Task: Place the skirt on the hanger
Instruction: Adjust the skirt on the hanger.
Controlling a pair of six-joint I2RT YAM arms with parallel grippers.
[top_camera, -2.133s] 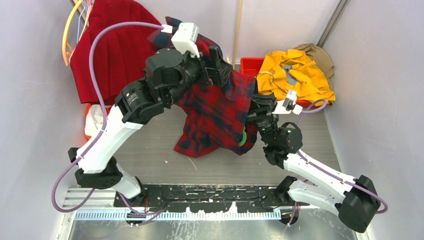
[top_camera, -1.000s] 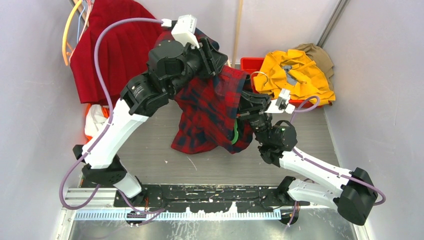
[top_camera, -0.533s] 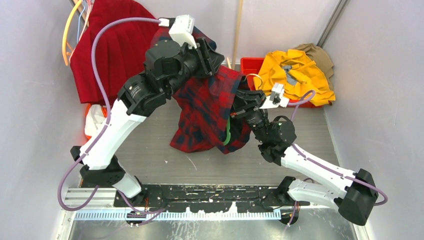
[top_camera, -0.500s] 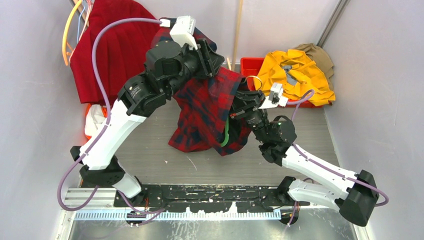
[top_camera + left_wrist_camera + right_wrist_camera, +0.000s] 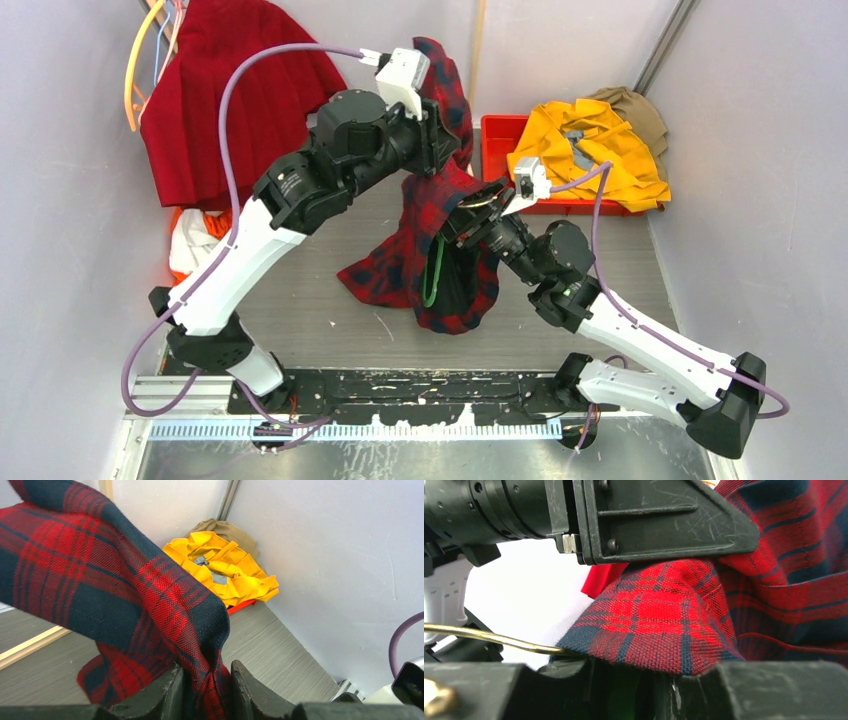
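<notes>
- The table (image 5: pixel 300 305) is grey and ribbed, with pale walls on three sides and both arm bases at its near edge.
- The left arm (image 5: pixel 235 255) reaches up and towards the back centre. The right arm (image 5: pixel 625 325) stretches from the right towards the middle.
- A red garment hangs against the back-left wall, its pleats spreading downward. It is well apart from both grippers and neither touches it.
- The skirt (image 5: pixel 395 262), red-and-black plaid, is lifted at the table's middle. Its top is bunched at the left wrist and its lower folds hang above the table.
- A yellow garment (image 5: pixel 590 150) lies heaped at the back right with a tan garment (image 5: pixel 625 105) behind it. Both rest over a red bin (image 5: pixel 497 130).
- A green hanger (image 5: pixel 432 275) shows as a curved strip inside the skirt's folds.
- The left gripper (image 5: pixel 206 680) is clamped on a fold of the skirt, and the cloth fills the gap between its two fingers.
- The right gripper (image 5: pixel 624 682) sits under the skirt's edge with cloth draped over its fingers and a bit of green between them. I cannot tell whether it pinches anything.
- A thin brass wire (image 5: pixel 489 639) runs in from the left to the right gripper.
</notes>
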